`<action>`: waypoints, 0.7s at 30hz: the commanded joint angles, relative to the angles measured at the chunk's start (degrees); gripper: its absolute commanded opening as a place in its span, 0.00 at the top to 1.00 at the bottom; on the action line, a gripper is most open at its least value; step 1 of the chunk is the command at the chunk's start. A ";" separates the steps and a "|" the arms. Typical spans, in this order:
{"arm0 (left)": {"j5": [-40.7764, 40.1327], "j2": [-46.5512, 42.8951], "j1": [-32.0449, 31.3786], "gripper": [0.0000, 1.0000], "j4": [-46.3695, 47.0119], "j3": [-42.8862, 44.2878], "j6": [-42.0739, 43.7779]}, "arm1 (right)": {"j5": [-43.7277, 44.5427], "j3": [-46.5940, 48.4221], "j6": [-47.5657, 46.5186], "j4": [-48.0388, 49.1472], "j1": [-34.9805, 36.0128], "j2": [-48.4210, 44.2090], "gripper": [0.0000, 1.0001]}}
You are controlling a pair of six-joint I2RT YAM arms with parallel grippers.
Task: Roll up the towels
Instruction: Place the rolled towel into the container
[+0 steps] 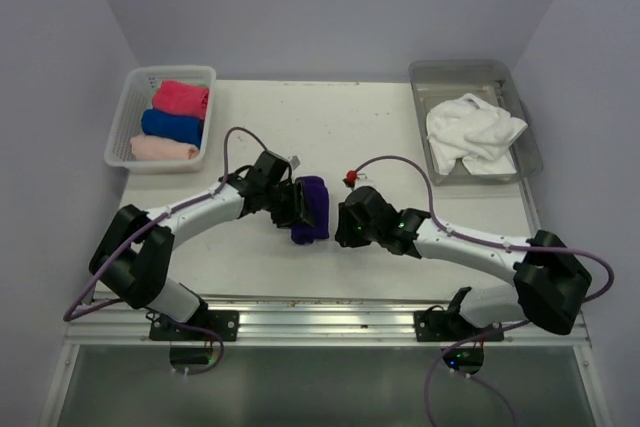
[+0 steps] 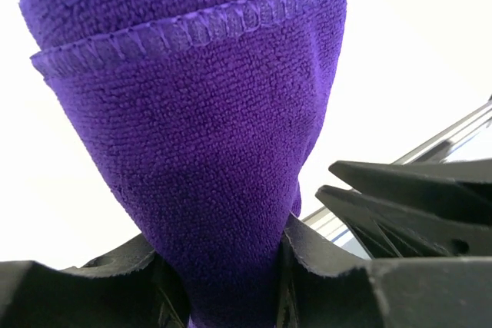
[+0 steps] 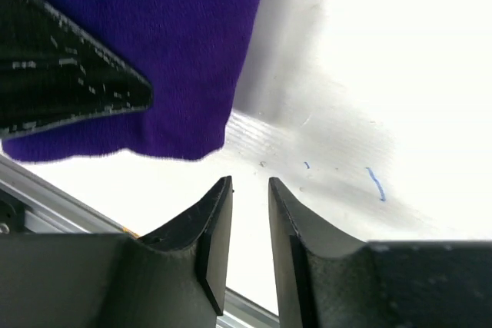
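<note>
The purple towel (image 1: 311, 209) is held rolled in the left gripper's jaws, just beside the right gripper. The left gripper (image 1: 297, 209) is clamped on it: in the left wrist view the cloth narrows where both fingers pinch it, and a stitched hem crosses the roll just past the fingertips. The right gripper (image 3: 250, 190) sits just beside the towel's other side, its fingers a narrow gap apart with nothing between them. From that gripper the towel is ahead and to the left, not touching its tips. A few small blue marks (image 3: 373, 183) show on the table ahead and to its right; they spell nothing legible.

Beyond and to the left of the left gripper stands a white lattice basket (image 1: 125, 117) holding three rolled towels in a row: hot pink towel (image 1: 182, 98) farthest, blue towel (image 1: 173, 127) in the middle, pale pink towel (image 1: 164, 149) nearest. Beyond and to the right of the right gripper is a tray (image 1: 468, 69) holding crumpled white towel cloth (image 1: 472, 132); whether that heap is one piece or several I cannot tell.

No labels or brands are readable. There are two containers.
</note>
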 commanded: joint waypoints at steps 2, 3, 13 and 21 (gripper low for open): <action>0.23 -3.08 1.67 0.71 -0.61 4.90 1.86 | 8.27 -1.18 1.25 -4.18 0.29 -6.54 0.68; 0.40 -3.78 2.02 0.71 -0.61 5.44 2.12 | 9.41 -1.88 1.34 -4.37 0.29 -7.17 0.67; -0.21 -7.48 9.75 0.71 -6.85 12.99 5.98 | 7.84 -4.44 4.33 -1.82 0.11 -6.82 0.64; 0.49 -7.22 25.65 0.71 -8.78 15.99 8.98 | 8.46 -4.79 4.07 -4.01 0.11 -8.58 0.63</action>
